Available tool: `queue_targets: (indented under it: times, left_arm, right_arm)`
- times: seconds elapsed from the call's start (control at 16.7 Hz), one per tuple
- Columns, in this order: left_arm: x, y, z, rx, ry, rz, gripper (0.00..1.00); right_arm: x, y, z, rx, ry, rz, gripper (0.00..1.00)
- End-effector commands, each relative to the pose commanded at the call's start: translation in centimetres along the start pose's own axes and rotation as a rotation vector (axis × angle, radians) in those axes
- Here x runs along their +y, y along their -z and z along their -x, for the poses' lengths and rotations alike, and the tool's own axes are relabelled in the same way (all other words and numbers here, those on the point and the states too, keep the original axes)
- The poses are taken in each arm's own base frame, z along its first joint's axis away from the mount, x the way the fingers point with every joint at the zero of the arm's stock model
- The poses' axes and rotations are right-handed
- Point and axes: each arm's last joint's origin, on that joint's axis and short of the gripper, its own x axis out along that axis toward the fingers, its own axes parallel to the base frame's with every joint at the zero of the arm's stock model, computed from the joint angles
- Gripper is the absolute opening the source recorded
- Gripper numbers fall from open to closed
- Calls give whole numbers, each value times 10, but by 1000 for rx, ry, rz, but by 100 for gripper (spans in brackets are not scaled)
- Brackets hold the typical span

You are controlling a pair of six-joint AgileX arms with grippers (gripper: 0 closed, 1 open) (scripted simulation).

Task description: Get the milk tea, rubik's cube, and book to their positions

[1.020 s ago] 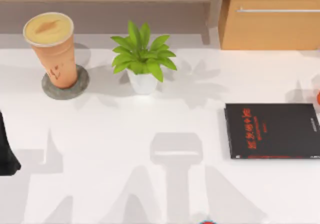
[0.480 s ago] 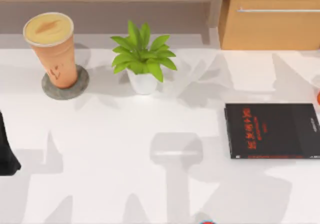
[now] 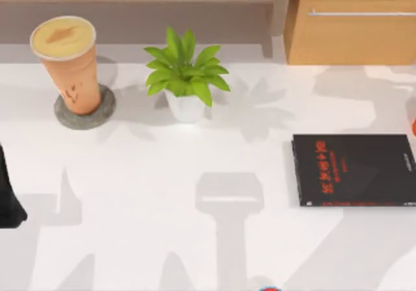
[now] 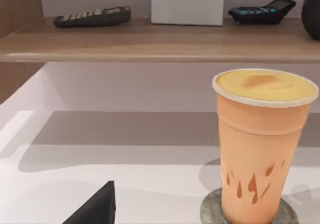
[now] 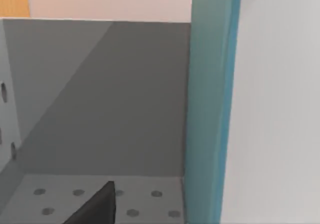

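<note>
The milk tea (image 3: 67,62), an orange-tan cup with a creamy top, stands upright on a round grey coaster (image 3: 84,112) at the table's back left. It also stands close ahead in the left wrist view (image 4: 260,144). My left arm (image 3: 8,197) rests at the table's left edge, well apart from the cup, with one dark finger (image 4: 97,209) showing and nothing against it. In the right wrist view the teal-blue book (image 5: 212,109) stands upright in a grey compartment, a gap away from my right gripper's dark finger (image 5: 97,206). The rubik's cube is out of view.
A green plant in a white pot (image 3: 185,76) stands at the back middle. A thin black book with red lettering (image 3: 354,169) lies at the right. A wooden cabinet (image 3: 354,21) rises at the back right. A shelf (image 4: 160,41) behind the cup carries small devices.
Only the shadows on the right half of the table have shifted. The cup, plant, black book and left arm stay where they were.
</note>
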Motion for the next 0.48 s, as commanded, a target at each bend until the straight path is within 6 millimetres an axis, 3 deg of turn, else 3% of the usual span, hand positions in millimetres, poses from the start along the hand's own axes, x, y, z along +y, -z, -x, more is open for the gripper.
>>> queue_targets:
  times: [0.3,0.48]
  left_arm:
    - [0,0,0,0,0,0,100]
    - [0,0,0,0,0,0,100]
  right_arm:
    - [2,0,-1,3,-2,-1,100]
    - [1,0,-11,0,0,0,100]
